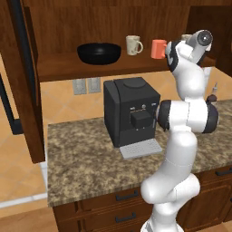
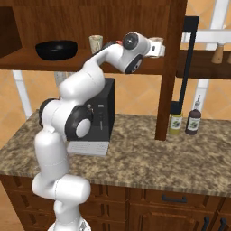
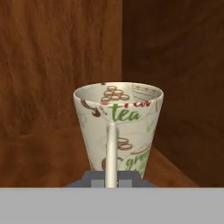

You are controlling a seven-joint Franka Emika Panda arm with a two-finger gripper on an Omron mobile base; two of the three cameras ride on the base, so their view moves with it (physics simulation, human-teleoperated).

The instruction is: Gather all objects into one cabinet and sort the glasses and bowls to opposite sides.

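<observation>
The cabinet (image 1: 59, 68) stands open above the counter. On its shelf a wide black bowl (image 1: 99, 53) sits at the left, with a cream mug (image 1: 133, 45) and a coral-orange mug (image 1: 158, 49) to its right. My gripper (image 3: 111, 178) reaches into the cabinet's far right corner and is shut on the handle of a second cream mug (image 3: 118, 127) printed with "tea". That mug stands upright close to the right cabinet wall (image 3: 175, 87). In the right base view the held mug (image 2: 155, 45) shows just past my hand, with the bowl (image 2: 56, 49) far to its left. Its base is hidden.
A black coffee machine (image 1: 131, 111) stands on the granite counter (image 1: 77, 158) under the shelf. The open cabinet door (image 1: 20, 90) hangs at the left. Two sauce bottles (image 2: 185, 122) stand right of the cabinet, and shakers (image 2: 218, 53) sit on a side shelf.
</observation>
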